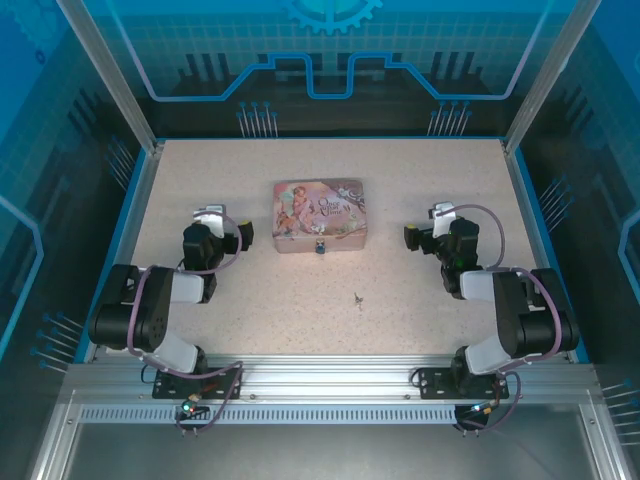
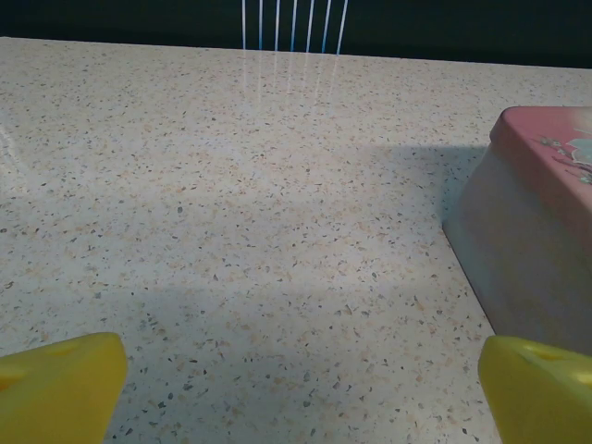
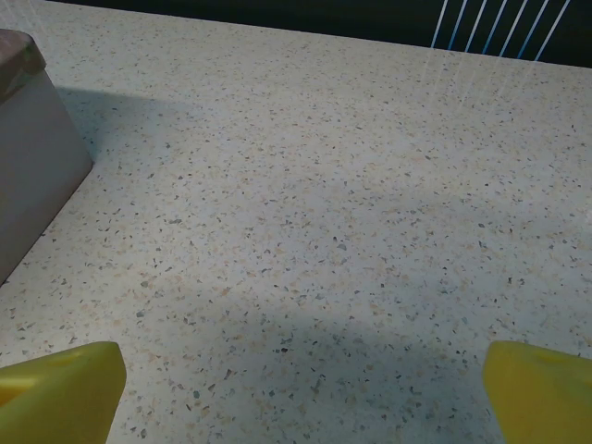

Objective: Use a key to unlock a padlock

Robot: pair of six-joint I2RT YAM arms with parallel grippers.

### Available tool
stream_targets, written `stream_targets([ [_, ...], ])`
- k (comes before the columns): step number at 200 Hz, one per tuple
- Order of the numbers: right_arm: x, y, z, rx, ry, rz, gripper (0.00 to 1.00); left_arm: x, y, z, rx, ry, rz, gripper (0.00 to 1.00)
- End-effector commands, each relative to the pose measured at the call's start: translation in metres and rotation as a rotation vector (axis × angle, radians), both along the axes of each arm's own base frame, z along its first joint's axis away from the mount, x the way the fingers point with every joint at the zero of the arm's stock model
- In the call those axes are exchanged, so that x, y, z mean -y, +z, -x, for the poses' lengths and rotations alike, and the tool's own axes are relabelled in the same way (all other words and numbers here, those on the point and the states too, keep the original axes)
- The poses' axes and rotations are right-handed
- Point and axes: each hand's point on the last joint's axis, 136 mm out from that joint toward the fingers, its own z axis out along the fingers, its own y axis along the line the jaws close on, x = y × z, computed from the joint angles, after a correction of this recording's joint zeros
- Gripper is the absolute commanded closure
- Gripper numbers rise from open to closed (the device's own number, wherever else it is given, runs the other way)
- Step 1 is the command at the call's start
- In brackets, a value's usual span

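Note:
A tiny dark bluish padlock point(image 1: 320, 247) hangs at the front edge of the pink illustrated tin point(image 1: 320, 215). The small silvery key point(image 1: 357, 299) lies on the table in front of the tin, a little to its right. My left gripper point(image 1: 232, 233) rests left of the tin, open, with yellow fingertips point(image 2: 60, 388) far apart over bare table. My right gripper point(image 1: 422, 236) rests right of the tin, also open, its yellow fingertips point(image 3: 546, 393) wide apart and empty. Both stand well away from padlock and key.
The speckled table point(image 1: 250, 290) is bounded by blue side rails and a dark back wall. The tin's side point(image 2: 527, 250) shows close on the right of the left wrist view, and its corner point(image 3: 32, 157) on the left of the right wrist view.

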Motion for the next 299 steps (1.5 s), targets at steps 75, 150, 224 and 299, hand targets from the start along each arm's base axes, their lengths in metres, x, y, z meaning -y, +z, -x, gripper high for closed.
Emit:
stream_targets([
  [75,-0.001,0.005,-0.004,0.010,0.000,-0.014,0.00,-0.003,0.002,-0.003,0.007,0.005,-0.001,0.01],
  [150,0.001,0.009,-0.006,-0.006,-0.011,-0.017,0.00,-0.007,0.002,-0.003,0.008,0.027,-0.004,0.01],
  [224,-0.029,0.076,0.037,-0.224,-0.007,-0.141,0.00,-0.007,0.062,0.012,0.061,0.039,0.018,0.01],
  [299,-0.144,0.022,0.155,-0.687,0.112,-0.261,0.08,0.057,0.119,0.071,-0.116,-0.112,0.533,0.01],
])
